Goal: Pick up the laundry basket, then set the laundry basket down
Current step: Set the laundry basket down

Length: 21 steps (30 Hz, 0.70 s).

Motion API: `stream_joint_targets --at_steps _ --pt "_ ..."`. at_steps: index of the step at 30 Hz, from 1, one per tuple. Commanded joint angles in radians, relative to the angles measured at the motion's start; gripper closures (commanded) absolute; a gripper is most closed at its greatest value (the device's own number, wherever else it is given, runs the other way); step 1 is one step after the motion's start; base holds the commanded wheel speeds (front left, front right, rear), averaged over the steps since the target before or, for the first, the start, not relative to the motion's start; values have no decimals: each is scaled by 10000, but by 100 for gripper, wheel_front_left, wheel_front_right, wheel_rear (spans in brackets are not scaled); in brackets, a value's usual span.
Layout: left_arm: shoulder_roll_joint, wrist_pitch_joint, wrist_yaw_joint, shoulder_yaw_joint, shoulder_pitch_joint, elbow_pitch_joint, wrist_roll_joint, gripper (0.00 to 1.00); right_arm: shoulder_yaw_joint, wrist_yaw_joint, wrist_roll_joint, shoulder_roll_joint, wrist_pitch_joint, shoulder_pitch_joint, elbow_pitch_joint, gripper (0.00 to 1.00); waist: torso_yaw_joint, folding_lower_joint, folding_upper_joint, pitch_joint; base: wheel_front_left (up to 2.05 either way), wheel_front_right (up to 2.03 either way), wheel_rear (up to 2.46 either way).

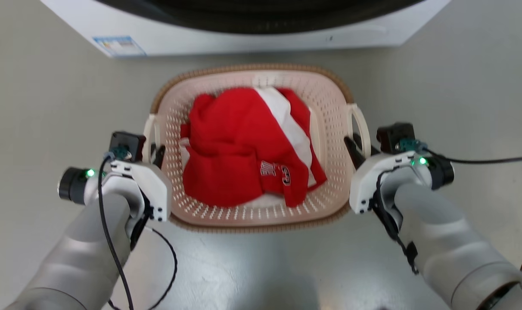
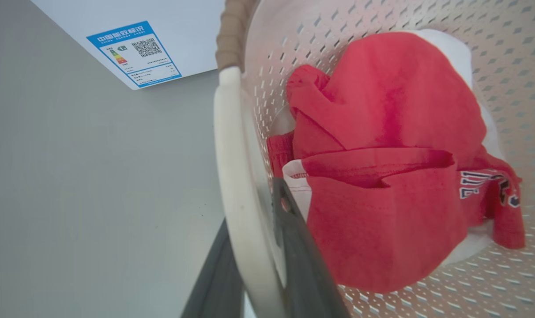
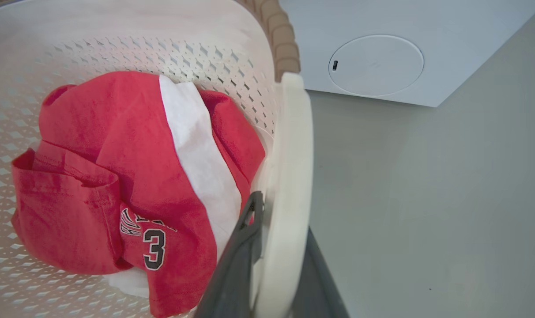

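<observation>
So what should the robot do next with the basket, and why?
Probably lower both arms straight down together, slowly. The left gripper and right gripper each seem clamped on a white loop handle of the laundry basket, one per side, so an even descent should keep it level and the red shirt inside.

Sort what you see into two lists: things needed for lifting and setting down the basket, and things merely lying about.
Job: basket, left gripper, right gripper.
Lying about: red shirt in the basket, washer, its label.
</observation>
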Motion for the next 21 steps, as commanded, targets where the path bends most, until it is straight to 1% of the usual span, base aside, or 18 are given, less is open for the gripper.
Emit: stream_joint_targets --at_steps 1,8,12,16,21 --pt "623 -105 113 307 -358 -250 327 100 59 121 -336 9 -128 38 -35 100 0 0 0 677 0 0 0" --pt "1079 -107 435 1205 -466 -1401 1163 100 -899 121 -1384 9 -135 -430 -460 100 -3 0 0 1695 0 0 0" --pt "1221 -107 553 1750 -415 -1910 1686 100 -1576 121 -2082 9 -135 -492 -713 100 -26 0 0 2097 0 0 0" --pt "1291 -108 537 2253 -336 -2277 2181 100 -2317 121 -2695 9 -136 -397 -1158 100 -66 0 0 2380 0 0 0" --pt "1341 -108 409 2795 -354 -2487 2717 100 -3127 121 -3425 9 -136 -127 -1735 100 -141 0 0 2699 0 0 0"
